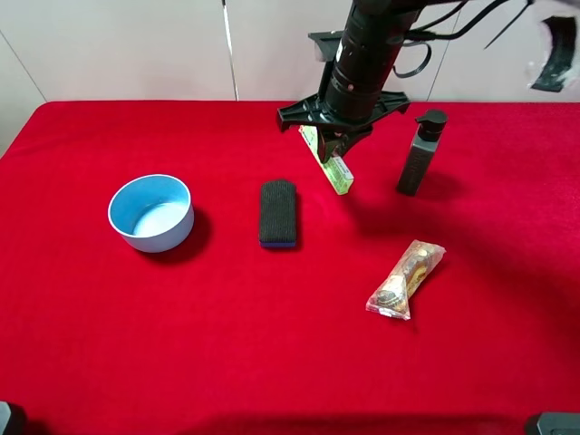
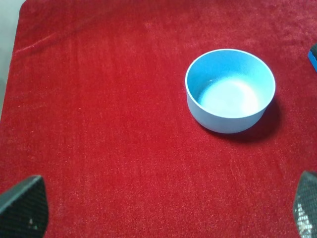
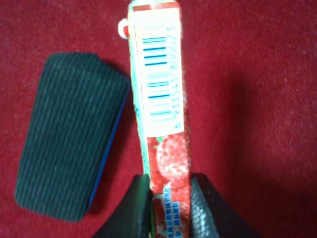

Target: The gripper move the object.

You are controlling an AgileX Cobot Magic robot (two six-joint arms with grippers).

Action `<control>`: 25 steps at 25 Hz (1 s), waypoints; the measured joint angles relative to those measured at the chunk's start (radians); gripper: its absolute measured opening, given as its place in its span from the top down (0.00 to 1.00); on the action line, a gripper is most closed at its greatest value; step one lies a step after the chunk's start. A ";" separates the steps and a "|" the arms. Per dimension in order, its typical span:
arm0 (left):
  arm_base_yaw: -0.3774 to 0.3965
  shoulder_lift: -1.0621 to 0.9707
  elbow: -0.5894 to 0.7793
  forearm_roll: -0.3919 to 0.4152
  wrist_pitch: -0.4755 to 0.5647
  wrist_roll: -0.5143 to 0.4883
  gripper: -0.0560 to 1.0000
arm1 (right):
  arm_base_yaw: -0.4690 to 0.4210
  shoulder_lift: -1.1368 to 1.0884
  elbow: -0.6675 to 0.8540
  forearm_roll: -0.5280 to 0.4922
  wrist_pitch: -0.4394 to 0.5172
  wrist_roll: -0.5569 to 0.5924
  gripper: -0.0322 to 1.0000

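Note:
The object is a slim light green and white box with red print (image 1: 330, 163). It hangs slanted under my right gripper (image 1: 332, 145) at the back middle of the red cloth. In the right wrist view the two dark fingers (image 3: 140, 208) are shut on the box (image 3: 161, 89) near its middle, around my right gripper's point (image 3: 170, 208), and one end sticks out over the cloth beside the black eraser. My left gripper (image 2: 158, 208) is open and empty, and only its two fingertips (image 2: 22, 206) show, well short of the blue bowl.
A light blue bowl (image 1: 151, 212) stands at the left and also shows in the left wrist view (image 2: 230, 89). A black eraser block (image 1: 278, 213) lies left of the box. A dark pump bottle (image 1: 421, 152) stands to its right. A clear snack packet (image 1: 406, 279) lies in front.

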 joint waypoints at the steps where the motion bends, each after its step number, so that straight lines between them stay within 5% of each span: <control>1: 0.000 0.000 0.000 0.000 0.000 0.000 0.01 | 0.000 0.008 -0.001 0.000 -0.013 -0.003 0.86; 25: 0.000 0.000 0.000 0.000 0.000 0.000 0.01 | 0.000 0.174 -0.002 -0.013 -0.155 -0.009 0.86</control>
